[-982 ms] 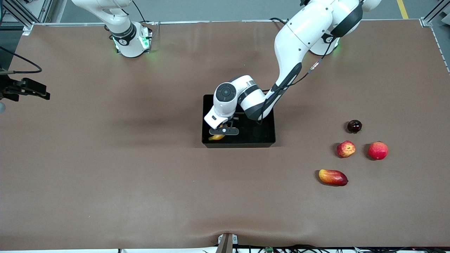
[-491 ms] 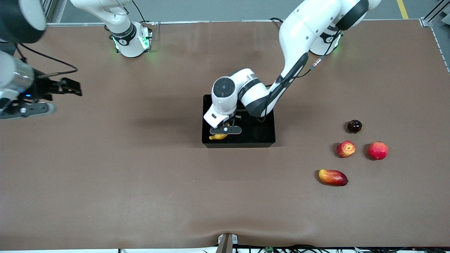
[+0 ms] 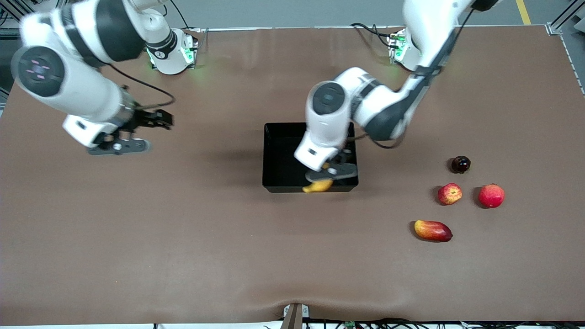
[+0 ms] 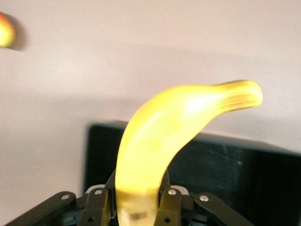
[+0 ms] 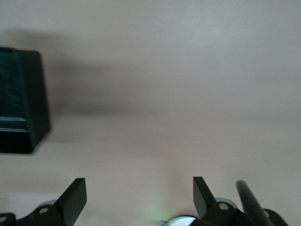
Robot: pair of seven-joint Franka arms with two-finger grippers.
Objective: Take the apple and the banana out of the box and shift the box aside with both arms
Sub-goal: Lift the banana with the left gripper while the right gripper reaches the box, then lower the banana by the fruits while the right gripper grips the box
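My left gripper (image 3: 327, 177) is shut on the yellow banana (image 3: 317, 186) and holds it in the air over the near wall of the black tray (image 3: 279, 155). In the left wrist view the banana (image 4: 174, 136) rises from between the fingers of the gripper (image 4: 136, 203), with the tray (image 4: 244, 179) below it. The small red apple with yellow patches (image 3: 449, 193) lies on the table toward the left arm's end. My right gripper (image 3: 118, 146) is open and empty over bare table toward the right arm's end. Its wrist view shows the gripper (image 5: 138, 193) spread wide and a tray corner (image 5: 19, 103).
Beside the apple lie an all-red round fruit (image 3: 491, 195), a red-and-yellow mango (image 3: 433, 230) nearer the front camera, and a small dark round fruit (image 3: 460, 164) farther from it. A red-yellow fruit (image 4: 5, 29) shows at the edge of the left wrist view.
My left gripper has lifted the banana out of the tray and carried it toward the left arm's end. My right arm has swung in from the table's edge toward the tray.
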